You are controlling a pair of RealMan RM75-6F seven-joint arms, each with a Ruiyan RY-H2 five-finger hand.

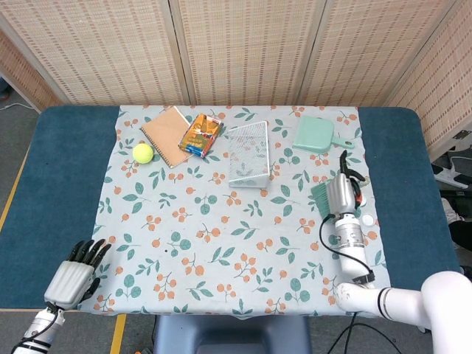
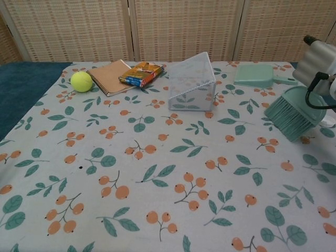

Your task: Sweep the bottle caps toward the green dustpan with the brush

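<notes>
Before woven reed screens we see a blue table under a cloth [image 1: 184, 243] printed with leaves and orange berries. Our right hand [image 1: 341, 193] grips the green bristle brush [image 2: 291, 116] near the cloth's right edge, one white bottle cap [image 1: 367, 219] just beside it and the flat green dustpan [image 1: 315, 135] further back. Our left hand [image 1: 71, 273] hangs empty at the near left corner, fingers apart, well apart from the wire-mesh basket [image 1: 248, 154], spiral notebook [image 1: 166, 136] and fuzzy tennis ball [image 1: 143, 153].

- This looks like a robot test room, not a home.
- Woven folding screens [image 1: 243, 48] stand along the far edge of the table [image 1: 59, 169].
- A leaf-and-berry cloth [image 1: 206, 243] covers the tabletop.
</notes>
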